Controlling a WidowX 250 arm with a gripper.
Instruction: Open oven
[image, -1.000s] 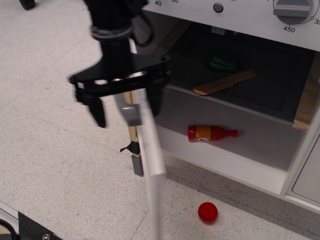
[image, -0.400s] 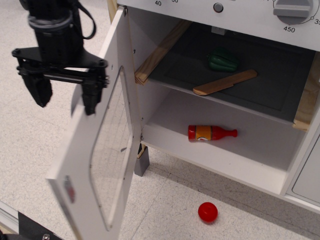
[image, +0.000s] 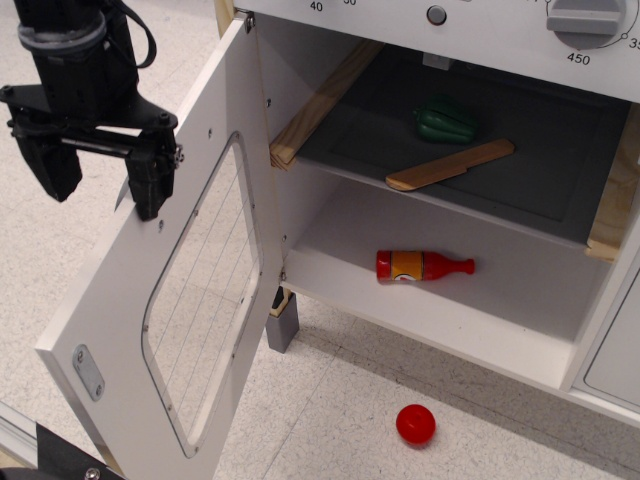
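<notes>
The white toy oven (image: 470, 290) stands with its door (image: 180, 300) swung wide open to the left; the door's rounded wire-lined window faces me. The grey dial panel (image: 520, 30) runs along the top with a grey dial (image: 585, 22). Inside, a green pepper (image: 445, 122) and a wooden spatula (image: 450, 165) lie on the dark upper shelf, and a red bottle (image: 420, 266) lies on the white lower floor. My black gripper (image: 97, 180) is at the upper left by the door's outer edge, fingers apart and holding nothing. The door handle is hidden behind the door.
A red ball (image: 415, 424) lies on the speckled floor in front of the oven. A grey oven foot (image: 281, 322) shows under the hinge side. A white panelled cabinet door (image: 615, 360) is at the right edge. A dark frame corner (image: 70, 462) sits bottom left.
The door has swung from nearly edge-on to fully open toward the left. My gripper moved left and slightly up along with it, its fingers staying apart.
</notes>
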